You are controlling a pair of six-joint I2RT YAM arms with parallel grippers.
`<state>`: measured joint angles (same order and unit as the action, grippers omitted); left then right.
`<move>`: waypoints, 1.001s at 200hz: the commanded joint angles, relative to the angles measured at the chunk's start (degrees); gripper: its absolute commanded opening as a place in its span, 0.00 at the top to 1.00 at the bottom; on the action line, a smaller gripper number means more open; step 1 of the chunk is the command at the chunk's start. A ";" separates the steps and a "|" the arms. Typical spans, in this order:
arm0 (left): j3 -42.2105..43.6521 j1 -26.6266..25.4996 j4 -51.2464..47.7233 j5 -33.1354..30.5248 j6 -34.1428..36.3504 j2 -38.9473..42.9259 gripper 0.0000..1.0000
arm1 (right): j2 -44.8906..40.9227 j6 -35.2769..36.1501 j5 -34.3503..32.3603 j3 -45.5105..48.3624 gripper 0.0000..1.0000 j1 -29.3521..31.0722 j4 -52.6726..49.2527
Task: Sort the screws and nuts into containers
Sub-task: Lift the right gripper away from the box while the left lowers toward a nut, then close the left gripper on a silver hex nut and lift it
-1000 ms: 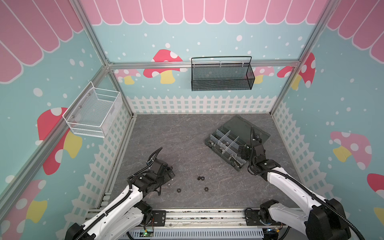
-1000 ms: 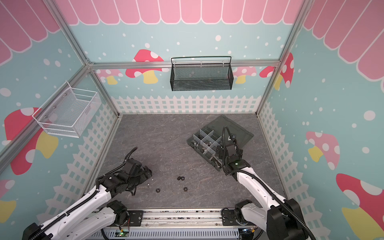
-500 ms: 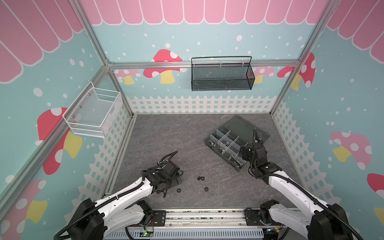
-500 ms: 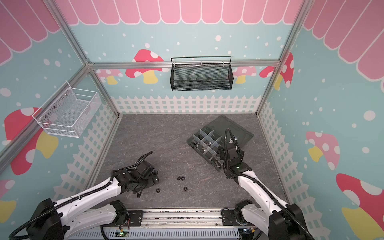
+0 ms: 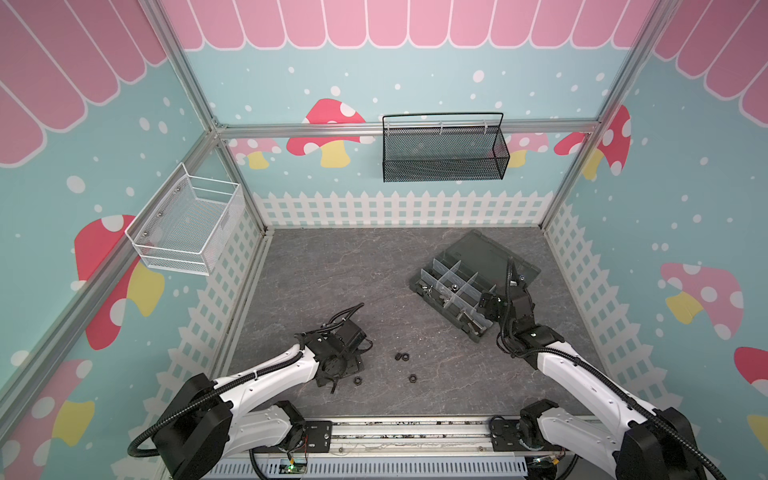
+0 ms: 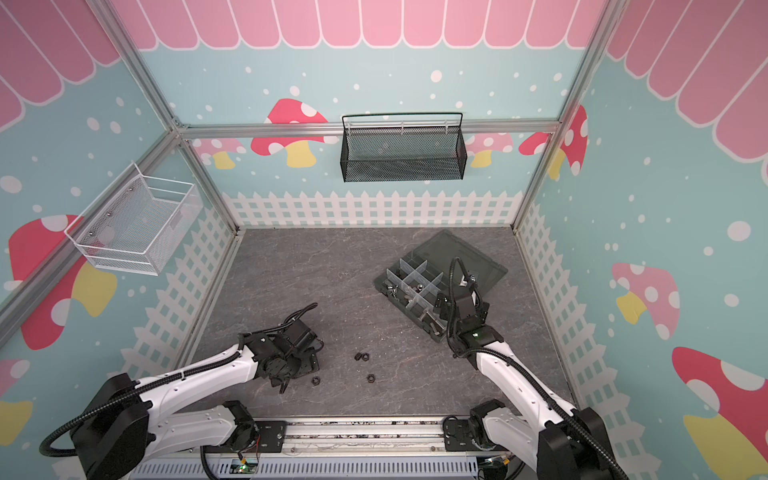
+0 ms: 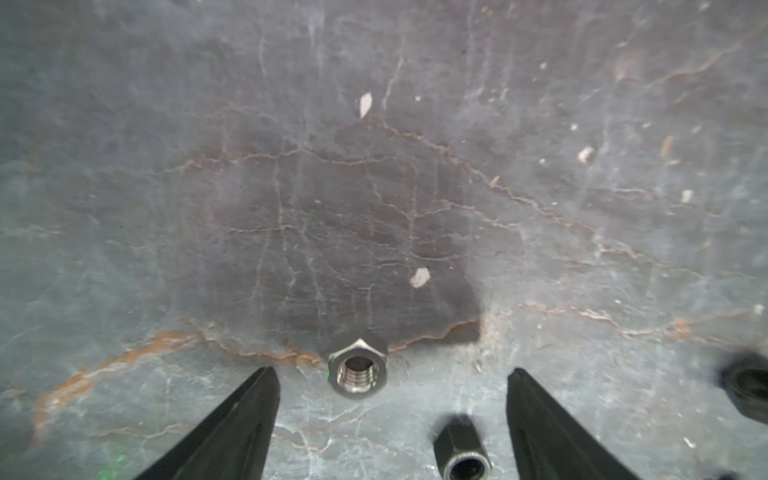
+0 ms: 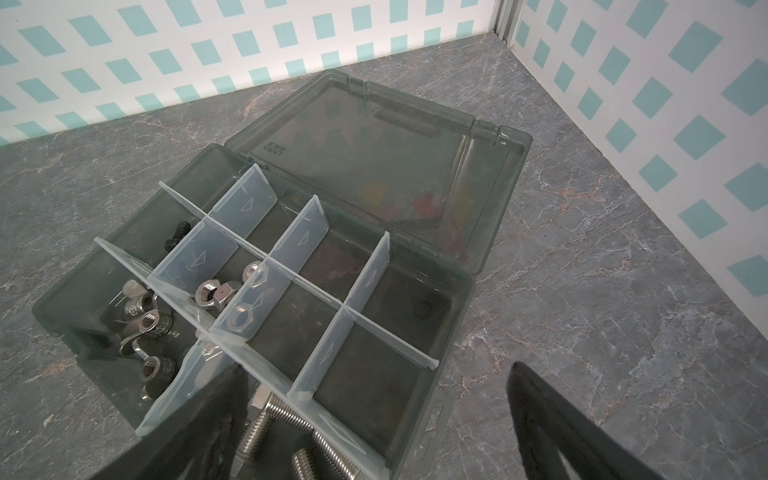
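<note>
Big picture first: grey table (image 5: pixel 332 270), and on its right side the box (image 5: pixel 419 286), lid (image 8: pixel 395 166) lying flat open. The right gripper (image 8: pixel 378 365) hangs over the box's near end, fingers spread wide, holding nothing. The left gripper (image 7: pixel 390 370) is low over the table's front, fingers apart, nothing pinched.

In the box, long silver bolts (image 8: pixel 270 428) fill the near compartment and 1 black bolt (image 8: pixel 176 235) lies at the far end. Wing nuts (image 8: pixel 141 324) and silver hex nuts (image 8: pixel 216 291) sit in neighbouring compartments. Out on the table, a few black nuts (image 5: pixel 412 377) lie loose.

Now the target: 1 silver nut (image 7: pixel 357 372), apparently flat with its hole up, right at the left fingertips and off-centre between them. A dark nut (image 7: pixel 461 453) lies between the fingers too.

My read: it's hard steel, light and slick-sided, so an off-centre nudge will make it skate or flip. Take it across 2 opposite flats, tips down at the table, and keep that dark nut out of the squeeze.
</note>
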<state>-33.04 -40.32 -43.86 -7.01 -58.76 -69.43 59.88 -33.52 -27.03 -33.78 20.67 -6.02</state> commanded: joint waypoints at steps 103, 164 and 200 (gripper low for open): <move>-0.94 4.06 -1.26 -0.23 2.15 -3.61 0.59 | 2.08 -1.59 -1.14 -0.71 0.02 -0.10 -1.27; 0.14 4.30 -1.43 1.31 2.00 -3.26 0.61 | 2.85 -2.22 -1.11 -1.41 0.02 -0.10 -1.96; 0.43 4.30 -1.41 2.39 1.63 -2.82 0.62 | 2.73 -2.48 -1.36 -1.58 0.02 -0.10 -2.39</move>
<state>-33.56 -36.27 -44.73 -6.20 -56.55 -72.53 62.50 -34.83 -27.44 -33.85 20.67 -7.49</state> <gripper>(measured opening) 0.372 0.984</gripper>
